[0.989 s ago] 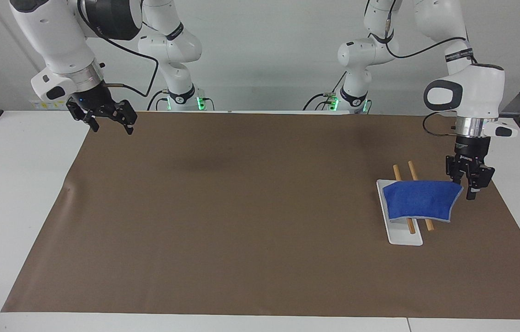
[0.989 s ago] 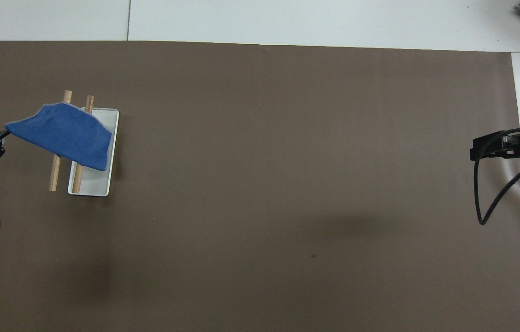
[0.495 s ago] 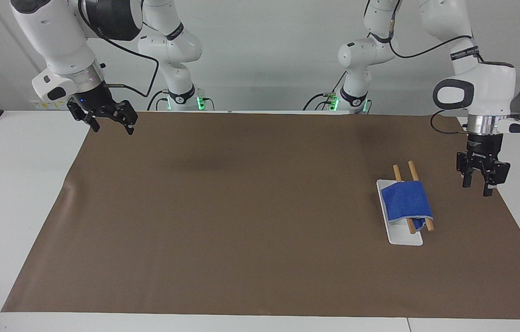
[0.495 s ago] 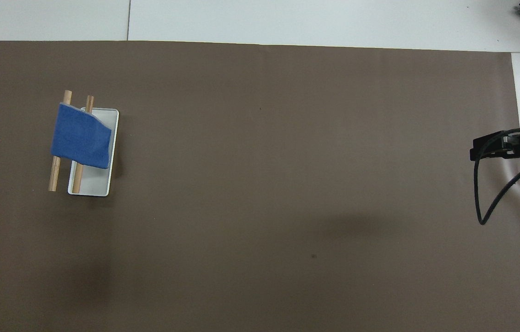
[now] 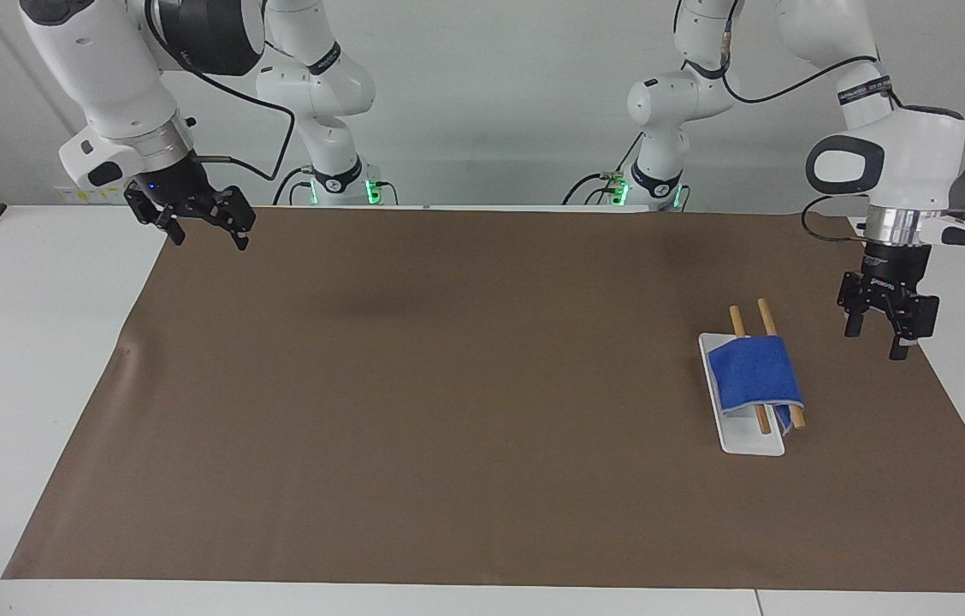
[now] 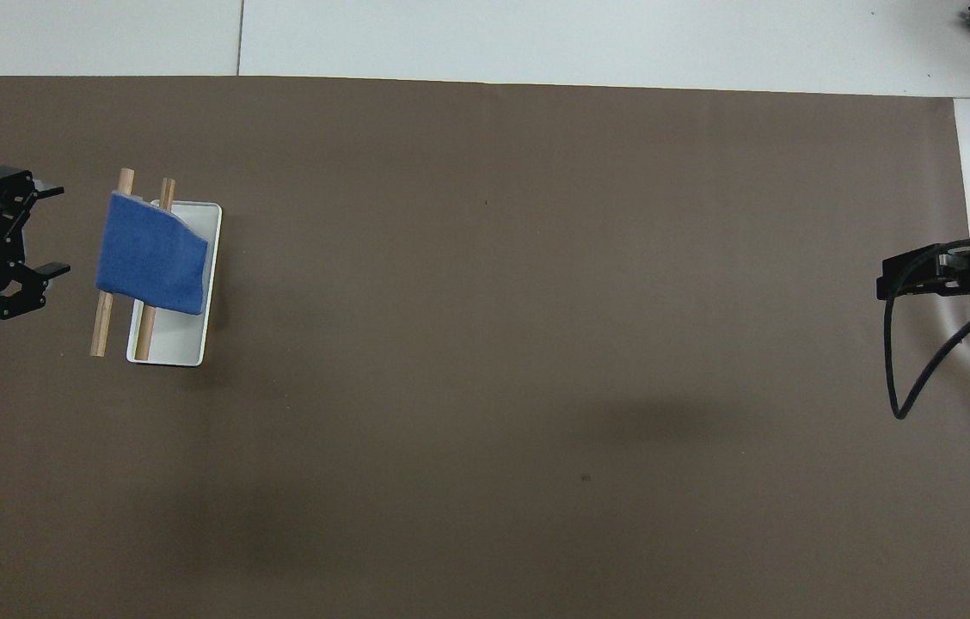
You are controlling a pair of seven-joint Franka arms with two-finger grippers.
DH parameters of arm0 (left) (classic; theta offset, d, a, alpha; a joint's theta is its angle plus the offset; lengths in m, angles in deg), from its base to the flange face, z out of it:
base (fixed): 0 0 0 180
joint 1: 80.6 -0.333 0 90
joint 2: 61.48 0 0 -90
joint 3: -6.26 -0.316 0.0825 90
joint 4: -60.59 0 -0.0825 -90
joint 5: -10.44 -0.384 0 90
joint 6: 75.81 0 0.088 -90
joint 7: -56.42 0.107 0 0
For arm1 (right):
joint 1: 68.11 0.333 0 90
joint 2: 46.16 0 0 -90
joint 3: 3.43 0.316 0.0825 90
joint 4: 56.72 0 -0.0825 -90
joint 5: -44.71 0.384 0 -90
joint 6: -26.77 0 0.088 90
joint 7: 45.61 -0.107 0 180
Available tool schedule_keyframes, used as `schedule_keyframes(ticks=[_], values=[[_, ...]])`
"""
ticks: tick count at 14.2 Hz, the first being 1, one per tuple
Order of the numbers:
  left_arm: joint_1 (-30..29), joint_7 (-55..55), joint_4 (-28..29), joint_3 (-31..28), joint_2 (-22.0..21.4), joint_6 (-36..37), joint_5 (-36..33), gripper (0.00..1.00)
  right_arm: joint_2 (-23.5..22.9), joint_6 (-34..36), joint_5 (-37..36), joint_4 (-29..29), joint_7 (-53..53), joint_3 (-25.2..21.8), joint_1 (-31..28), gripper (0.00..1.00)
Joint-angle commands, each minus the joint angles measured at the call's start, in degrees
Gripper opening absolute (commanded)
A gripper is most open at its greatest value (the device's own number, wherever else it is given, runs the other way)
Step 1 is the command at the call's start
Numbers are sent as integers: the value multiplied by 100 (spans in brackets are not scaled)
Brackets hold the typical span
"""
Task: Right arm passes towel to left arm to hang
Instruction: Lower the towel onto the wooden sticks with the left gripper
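1. We found the towel (image 5: 754, 374) draped over the two wooden rods (image 5: 764, 318) of the rack, whose white base (image 5: 743, 441) sat on the brown mat (image 5: 448, 385) toward the left arm's end of the tabletop (image 5: 20, 342).
2. We saw the cloth hanging down on both sides of the rods, covering their middle and leaving both rod ends bare; in the overhead view the towel (image 6: 151, 265) also overlapped part of the white base (image 6: 184, 344).
3. We noted the left tool (image 5: 874, 335) raised in the air over the edge of the mat, beside the rack on the side away from the table's middle, clearly apart from the towel and touching nothing.
4. We read its two fingers as spread wide and released, with nothing between them; the overhead view showed the same left tool (image 6: 42, 228) pointing toward the towel with a gap of bare mat in between.
5. We saw the right tool (image 5: 207, 233) waiting high over the mat's edge at the right arm's end of the tabletop, well apart from the towel and rack, fingers parted and holding nothing.
6. We could see only part of the right tool (image 6: 923, 275) in the overhead view.
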Motion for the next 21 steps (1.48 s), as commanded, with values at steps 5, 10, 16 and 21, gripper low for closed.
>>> schedule_keyframes(ticks=[5, 10, 16, 21], values=[[1135, 417, -305, -65, -241, 1301, -1223, 100, 138, -30, -2, -159, 7, 15, -29, 100], [1304, 2295, -1251, -65, -136, 2775, -1470, 100, 138, -30, -2, -159, 7, 15, -29, 100], [1312, 4329, -2281, -56, 31, 3954, -1778, 100, 138, -30, -2, -159, 7, 15, -38, 100], [1304, 5198, -3282, -47, 294, 5166, -1796, 100, 138, -30, -2, -159, 7, 15, -29, 100]])
